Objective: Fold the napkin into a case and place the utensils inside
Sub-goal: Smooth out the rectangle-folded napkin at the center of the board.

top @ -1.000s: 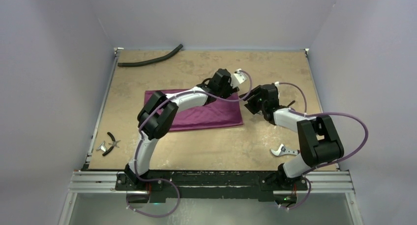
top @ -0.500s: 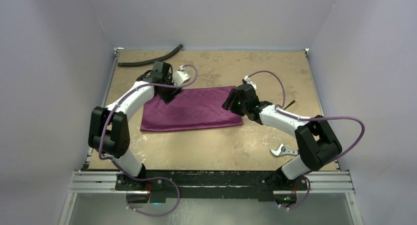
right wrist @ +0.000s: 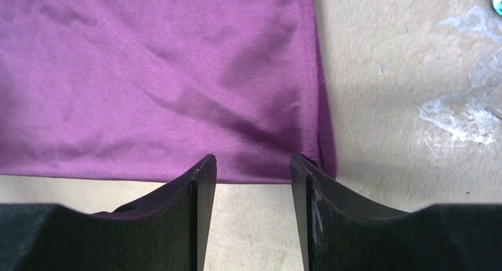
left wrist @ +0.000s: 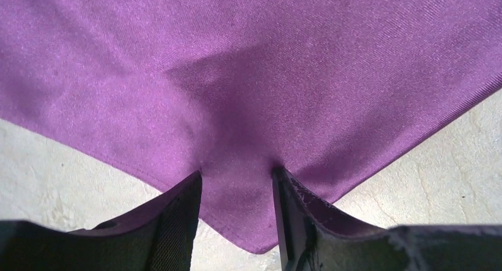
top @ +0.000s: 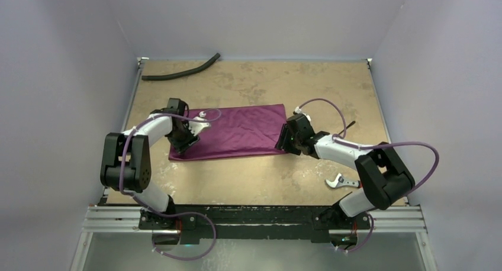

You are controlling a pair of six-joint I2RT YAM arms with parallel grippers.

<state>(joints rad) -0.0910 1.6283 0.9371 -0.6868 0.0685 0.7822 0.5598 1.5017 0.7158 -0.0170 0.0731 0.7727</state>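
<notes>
The plum-purple napkin (top: 234, 132) lies flat on the table as a wide folded rectangle. My left gripper (top: 188, 142) is down on its near-left corner. In the left wrist view that gripper (left wrist: 237, 173) stands open, both fingertips (left wrist: 195, 182) pressing on the napkin (left wrist: 248, 76), with the corner lying between them. My right gripper (top: 283, 142) is at the near-right corner. In the right wrist view it (right wrist: 253, 160) is open, its tips at the near hem of the napkin (right wrist: 154, 76) with the cloth between them. Of the utensils only a thin dark handle (top: 350, 125) shows, beside the right arm's cable.
A long black hose (top: 180, 73) lies at the far left of the table. A silver-jawed tool (top: 340, 181) rests near the right arm's base. Grey walls close in the table (top: 266, 81) on three sides.
The left arm swung from the napkin's far-right side round to its near-left corner. The right gripper came down to the near-right corner. Both pairs of jaws narrowed a little.
</notes>
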